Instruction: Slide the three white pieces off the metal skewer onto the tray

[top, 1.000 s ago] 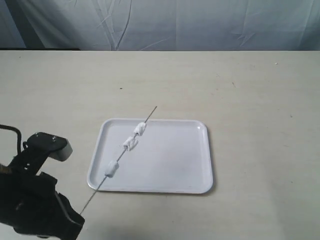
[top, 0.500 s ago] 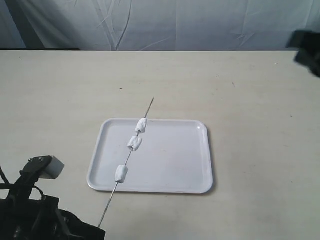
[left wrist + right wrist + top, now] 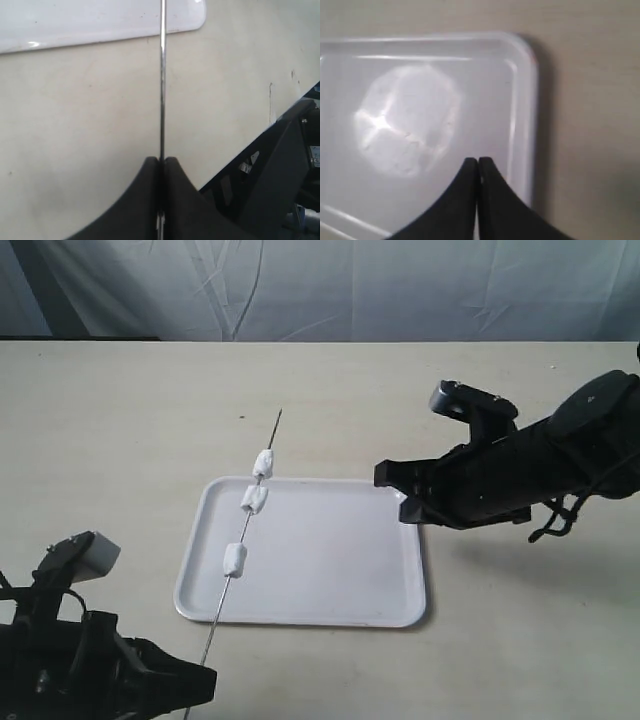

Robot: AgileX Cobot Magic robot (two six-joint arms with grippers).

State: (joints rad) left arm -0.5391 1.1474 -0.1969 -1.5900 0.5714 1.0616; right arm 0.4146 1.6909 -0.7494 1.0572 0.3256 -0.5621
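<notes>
The thin metal skewer (image 3: 245, 523) slants up from the lower left across the left side of the white tray (image 3: 340, 570). Three white pieces are threaded on it: one (image 3: 263, 462) just beyond the tray's far rim, one (image 3: 254, 499) near that rim, one (image 3: 234, 559) lower down. My left gripper (image 3: 200, 680) is shut on the skewer's near end; in the left wrist view the skewer (image 3: 162, 75) runs straight out from that gripper (image 3: 162, 160) toward the tray (image 3: 100, 25). My right gripper (image 3: 390, 485) hovers shut and empty over the tray's far right corner (image 3: 520, 75); the right wrist view shows this gripper (image 3: 478, 161) pressed together.
A beige table (image 3: 120, 410) carries the tray, with a blue-grey cloth backdrop (image 3: 320, 285) behind it. The right arm's black body (image 3: 530, 465) stretches in from the right edge. The left arm's body (image 3: 60, 660) fills the lower left corner.
The right arm has come in from the upper right to the tray's far right corner. The skewer has shifted leftward and away, so its top piece now lies past the tray's far rim.
</notes>
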